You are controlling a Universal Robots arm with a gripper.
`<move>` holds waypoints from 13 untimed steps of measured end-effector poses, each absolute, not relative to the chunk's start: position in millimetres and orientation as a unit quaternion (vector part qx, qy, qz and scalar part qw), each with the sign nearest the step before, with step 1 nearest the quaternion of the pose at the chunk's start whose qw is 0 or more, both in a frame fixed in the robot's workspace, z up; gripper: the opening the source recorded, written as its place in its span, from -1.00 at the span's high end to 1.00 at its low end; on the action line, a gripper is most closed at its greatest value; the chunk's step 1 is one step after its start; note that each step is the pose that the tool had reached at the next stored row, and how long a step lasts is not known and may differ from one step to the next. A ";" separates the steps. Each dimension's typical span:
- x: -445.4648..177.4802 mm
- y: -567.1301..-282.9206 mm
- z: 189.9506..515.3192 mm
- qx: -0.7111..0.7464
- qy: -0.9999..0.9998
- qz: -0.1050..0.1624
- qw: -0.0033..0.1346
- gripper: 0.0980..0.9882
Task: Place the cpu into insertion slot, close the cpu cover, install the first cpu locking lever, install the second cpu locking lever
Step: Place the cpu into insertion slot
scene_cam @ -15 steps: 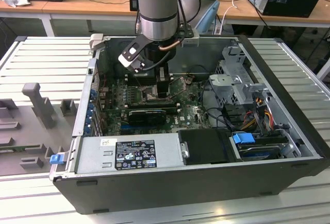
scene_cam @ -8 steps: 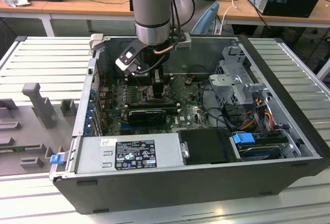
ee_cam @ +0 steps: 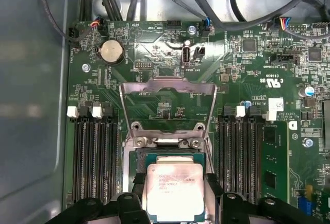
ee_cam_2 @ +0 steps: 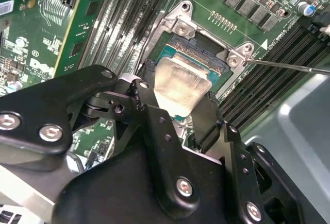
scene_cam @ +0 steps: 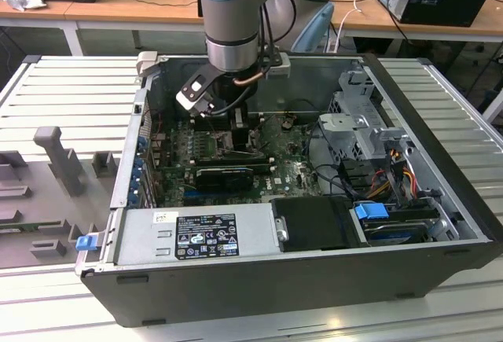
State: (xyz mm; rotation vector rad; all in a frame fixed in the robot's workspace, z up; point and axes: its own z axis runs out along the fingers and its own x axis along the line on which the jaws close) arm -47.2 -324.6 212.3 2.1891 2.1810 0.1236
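Reaching down into an open black computer case that lies on a ribbed grey surface, the arm's black two-fingered tool pinches a small flat silvery-grey square cpu by two opposite edges, its fingers closed only to the chip's width. Gripping by the edges leaves the chip's underside free as it hangs just over the dark, metal-rimmed insertion slot on the green motherboard. Whether it already rests inside cannot be told. The thin silvery cpu cover stands swung back from the slot, leaving the way open, and a thin metal locking lever juts free to one side.
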 end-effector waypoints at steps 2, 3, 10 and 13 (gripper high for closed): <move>-47.7 -323.7 210.0 0.710 0.703 0.040 0.025 0.04; -48.0 -323.4 209.6 0.710 0.703 0.040 0.025 0.04; -49.1 -322.7 205.2 0.709 0.704 0.040 0.025 0.04; -49.1 -322.3 202.8 0.709 0.704 0.040 0.025 0.04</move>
